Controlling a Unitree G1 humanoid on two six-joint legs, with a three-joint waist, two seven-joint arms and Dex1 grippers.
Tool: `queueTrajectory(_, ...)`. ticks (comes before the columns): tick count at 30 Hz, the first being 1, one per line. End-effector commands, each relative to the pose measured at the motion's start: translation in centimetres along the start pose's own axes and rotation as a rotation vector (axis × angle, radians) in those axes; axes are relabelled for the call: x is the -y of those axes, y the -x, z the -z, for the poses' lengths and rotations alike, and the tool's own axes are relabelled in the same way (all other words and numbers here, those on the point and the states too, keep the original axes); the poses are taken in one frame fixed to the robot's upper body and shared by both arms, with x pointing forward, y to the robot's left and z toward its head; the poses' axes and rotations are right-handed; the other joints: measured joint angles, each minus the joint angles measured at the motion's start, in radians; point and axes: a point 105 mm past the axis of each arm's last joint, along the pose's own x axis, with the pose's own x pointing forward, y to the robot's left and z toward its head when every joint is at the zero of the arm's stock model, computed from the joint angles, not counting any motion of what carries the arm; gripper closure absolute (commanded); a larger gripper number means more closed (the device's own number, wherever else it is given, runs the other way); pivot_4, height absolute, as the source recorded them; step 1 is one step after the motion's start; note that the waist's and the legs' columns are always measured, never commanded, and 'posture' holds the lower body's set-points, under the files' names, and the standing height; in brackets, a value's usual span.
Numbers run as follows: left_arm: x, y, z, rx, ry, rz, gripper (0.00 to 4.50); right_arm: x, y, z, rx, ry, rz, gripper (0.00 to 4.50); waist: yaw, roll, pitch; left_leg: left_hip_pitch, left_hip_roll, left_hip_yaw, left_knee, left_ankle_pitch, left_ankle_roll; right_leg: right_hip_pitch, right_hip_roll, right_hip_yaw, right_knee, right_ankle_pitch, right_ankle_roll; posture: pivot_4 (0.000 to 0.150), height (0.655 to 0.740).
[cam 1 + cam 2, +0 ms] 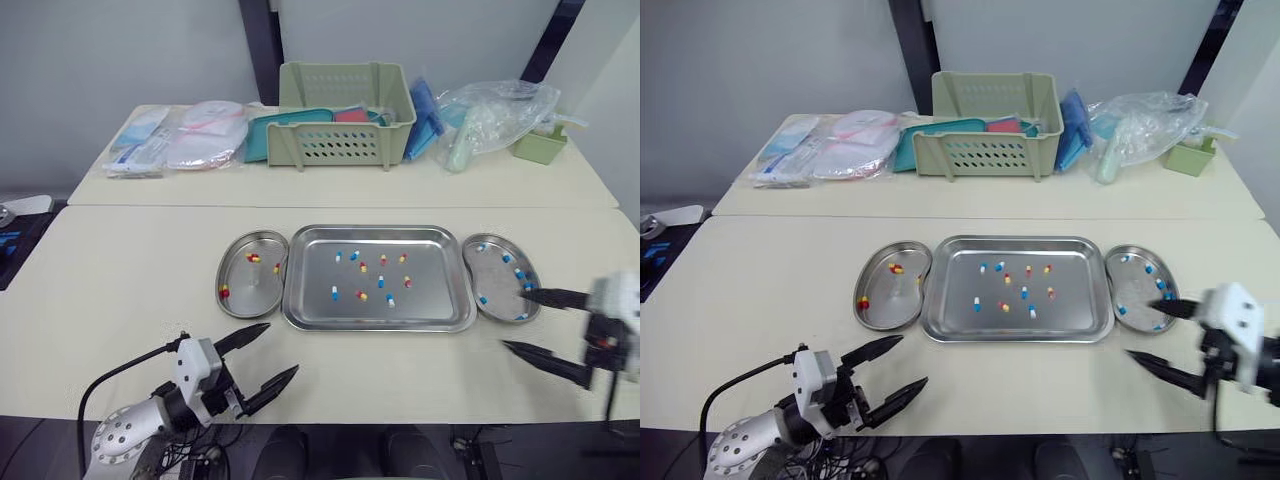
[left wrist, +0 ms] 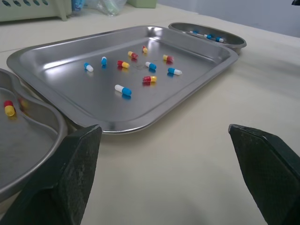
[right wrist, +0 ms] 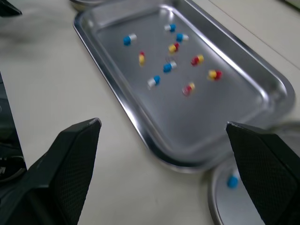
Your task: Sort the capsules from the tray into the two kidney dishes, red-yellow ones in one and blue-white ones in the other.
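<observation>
capsules [image 1: 335, 292]: a mix of red-yellow and blue-white ones lies scattered on the floor of the tray [image 1: 430, 300]. neither gripper holds one.

nearest me, in front of the tray's left corner, the left gripper [image 1: 282, 347] hangs low over the bare table [image 1: 120, 280]. its two black fingers are spread wide with nothing between them. the left wrist view looks between them across the tabletop to the tray.

in front of the tray and to its right, the right gripper [image 1: 512, 318] is also spread wide and empty. one fingertip reaches over the near rim of the right kidney dish [image 1: 498, 285]; the other is over the table in front of it. this arm looks blurred.

the left kidney dish [image 1: 250, 290] sits tight against the tray's left edge and holds several red-yellow capsules [image 1: 253, 258]. the right kidney dish sits just beside the tray's right edge and holds several blue-white capsules [image 1: 518, 272].

behind the tray, well apart from it on a second tabletop, i see a green basket [image 1: 345, 115]. flat sealed packets [image 1: 190, 135] lie to its left, and a clear plastic bag [image 1: 495, 115] and a small green box [image 1: 540, 145] to its right.
</observation>
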Motion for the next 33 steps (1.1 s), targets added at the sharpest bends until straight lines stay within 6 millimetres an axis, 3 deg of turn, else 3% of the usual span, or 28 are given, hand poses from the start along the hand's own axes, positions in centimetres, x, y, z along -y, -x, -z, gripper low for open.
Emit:
queueTrajectory(1, 0.2, -0.3, -0.6, 0.021, -0.027, -0.003, 0.02, -0.4, -3.1, -1.5, 0.035, -0.015, 0.025, 0.00, 0.003, -0.003, 0.000, 0.000, 0.000, 0.000, 0.000, 0.000, 0.000, 0.000, 0.000, 0.000, 0.000, 0.000, 0.000, 0.150, 0.7400)
queueTrajectory(6, 0.3, -0.9, -1.0, 0.031, -0.034, -0.001, 0.02, -1.0, -8.0, -3.2, 0.076, -0.022, -0.002, 0.00, 0.004, -0.003, 0.000, -0.001, 0.000, -0.002, 0.000, 0.000, 0.000, -0.001, 0.000, -0.002, 0.000, 0.000, 0.000, 0.150, 0.7400)
queueTrajectory(9, 0.2, -1.3, -0.9, 0.031, -0.033, 0.003, 0.00, -1.3, -11.2, -3.5, 0.072, -0.044, 0.001, 0.61, 0.000, -0.004, -0.001, -0.001, 0.000, -0.002, 0.000, 0.000, 0.000, -0.001, 0.000, -0.002, 0.000, 0.000, 0.000, 0.150, 0.7400)
queueTrajectory(12, -0.1, -1.4, -0.8, 0.028, -0.040, -0.006, 0.00, -1.0, -13.7, -3.7, 0.054, -0.064, 0.040, 1.61, -0.001, -0.004, -0.001, -0.001, 0.000, -0.002, 0.000, 0.000, 0.000, -0.002, 0.000, -0.002, 0.001, 0.000, 0.000, 0.150, 0.7400)
queueTrajectory(14, -0.2, -1.3, -0.6, 0.024, -0.043, -0.006, 0.00, -1.0, -15.1, -3.6, 0.013, -0.075, 0.078, 1.61, -0.001, -0.003, -0.001, -0.001, 0.000, -0.002, 0.000, 0.000, 0.000, -0.003, 0.000, -0.002, 0.001, 0.000, 0.000, 0.150, 0.7400)
queueTrajectory(24, 0.3, -1.3, -0.3, 0.023, -0.046, 0.003, 0.00, -2.1, -19.2, -3.4, -0.062, -0.130, 0.091, 1.61, -0.003, -0.003, -0.001, -0.002, 0.000, -0.002, 0.000, 0.000, 0.000, -0.006, 0.000, -0.001, 0.002, 0.000, 0.000, 0.150, 0.7400)
queueTrajectory(33, 0.4, -1.2, -0.5, 0.018, -0.052, 0.002, 0.00, -2.4, -20.5, -3.2, -0.072, -0.143, 0.091, 1.61, -0.005, -0.003, -0.001, -0.003, 0.000, -0.002, -0.001, 0.000, 0.000, -0.006, 0.000, -0.001, 0.002, 0.000, 0.000, 0.150, 0.7400)
